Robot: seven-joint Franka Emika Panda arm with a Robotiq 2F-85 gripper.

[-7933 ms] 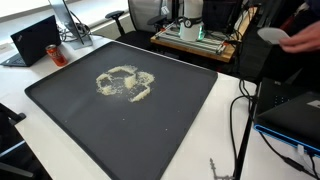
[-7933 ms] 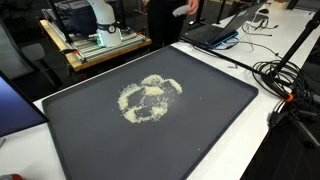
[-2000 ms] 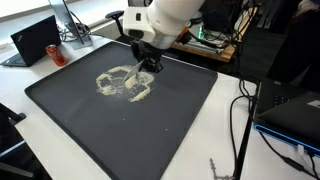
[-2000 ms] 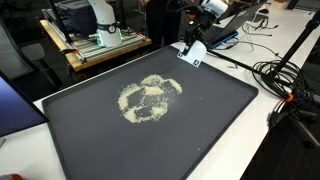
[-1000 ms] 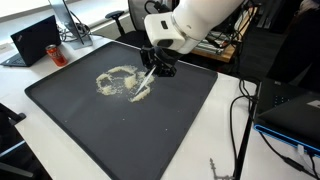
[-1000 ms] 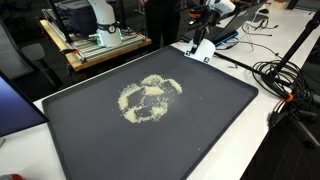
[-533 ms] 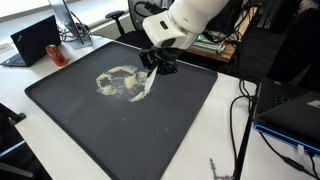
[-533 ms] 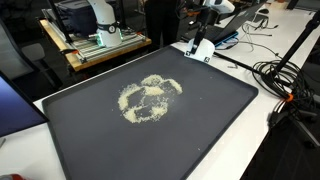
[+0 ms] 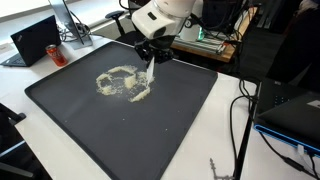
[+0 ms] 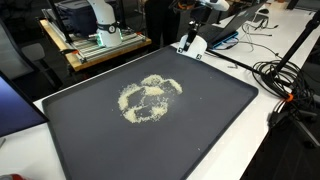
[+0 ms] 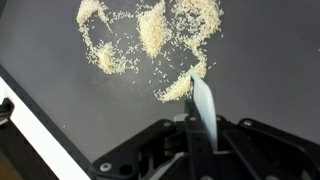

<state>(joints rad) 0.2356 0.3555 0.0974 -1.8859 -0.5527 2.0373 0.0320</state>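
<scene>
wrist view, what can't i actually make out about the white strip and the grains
- white strip: its lower end is hidden inside the shut pincer in the wrist view, so its full shape is unclear.
- Whether its tip touches the black mat: too small in both exterior views, foreshortened in the wrist view.
- grains: the pile is cut off by the wrist view's top edge; too small to tell their kind in both exterior views.

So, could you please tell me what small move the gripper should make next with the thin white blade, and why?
Probably ease the thin white blade, clamped in the gripper, down onto the black tray just outside the nearest clump: the pale scattered grains lie in a loose ring, and the tip points at its edge.
</scene>
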